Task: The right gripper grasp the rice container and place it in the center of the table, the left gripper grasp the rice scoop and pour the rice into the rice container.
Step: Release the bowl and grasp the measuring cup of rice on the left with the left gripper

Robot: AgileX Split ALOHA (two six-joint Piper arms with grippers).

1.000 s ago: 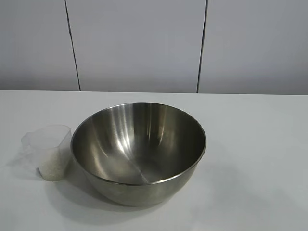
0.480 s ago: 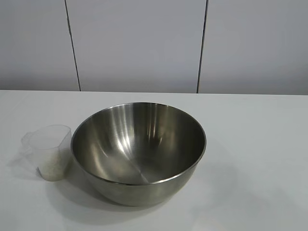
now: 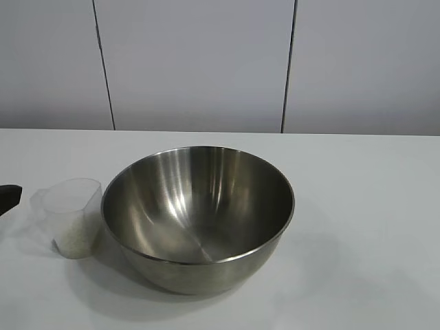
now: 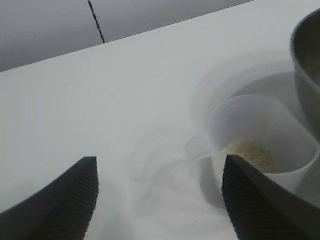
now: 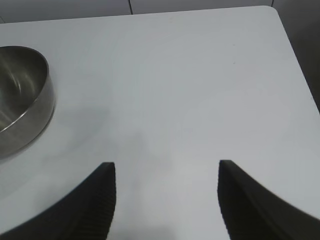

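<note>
Exterior view, L to R. The left gripper (image 3: 8, 195) is seen only as a black tip at the L edge of the frame, low over the table (image 3: 371, 227), near the rice scoop (image 3: 71, 218) but not touching it. In the left wrist view its jaws are spread wide w/ nothing held between them; the left gripper (image 4: 160, 197) is aimed toward the scoop's tab handle, w/ the cup body just past one finger.

The rice scoop stands upright on the table, L of the rice container (image 3: 198, 216) and just beside its wall; contact cannot be told. The rice (image 3: 72, 237) fills the lower part of the scoop; it is also seen from above as a pale heap in the left wrist view (image 4: 250, 154).

The rice container sits upright approx. at table center, w/ no grains visible inside.

The right gripper (image 5: 165, 200) is not seen in the exterior view. In the right wrist view its jaws are spread, nothing held, above bare table, well apart from the container.
</note>
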